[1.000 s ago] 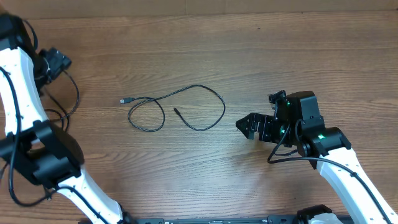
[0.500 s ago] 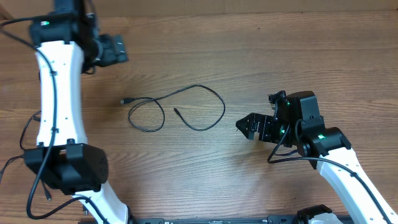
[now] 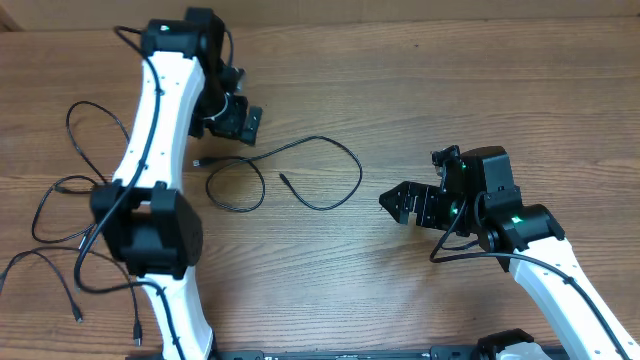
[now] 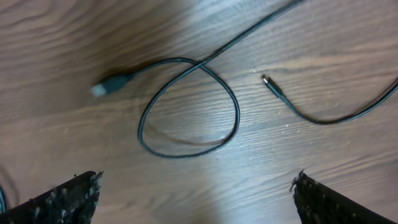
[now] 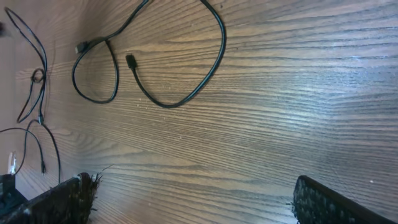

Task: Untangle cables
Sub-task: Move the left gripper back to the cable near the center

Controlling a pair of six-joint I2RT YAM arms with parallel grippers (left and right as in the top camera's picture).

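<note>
Overhead view, two arms over a wooden table (image 3: 500, 90). The centre cable (image 3: 320, 138) lies flat and alone at mid-table, between the two grippers. Starting at its wide plug (image 3: 200, 161), the cord makes one small closed loop and sweeps up and round in a broad open arc. It ends at a narrow tip (image 3: 283, 178) inside that arc.

I read the left gripper (image 3: 250, 127) as released. It sits just beyond the plug and the small loop, near the cord but clear of it. The right gripper (image 3: 393, 204) is also released, well to the right of the arc, and holds nothing.

The side cables (image 3: 68, 118) lie in loose overlapping loops near the left edge, partly behind the left arm.

Left wrist view: the left gripper (image 4: 196, 196) shows both fingertips at the lower corners, set wide apart with bare wood between them. The centre cable (image 4: 236, 115) crosses itself once, just right of the wide plug (image 4: 106, 87). The narrow tip (image 4: 266, 79) lies apart from the loop.

Right wrist view: the right gripper (image 5: 196, 199) is likewise spread. The centre cable (image 5: 221, 43) is far ahead of it, and the side cables (image 5: 37, 76) lie at the left border.
</note>
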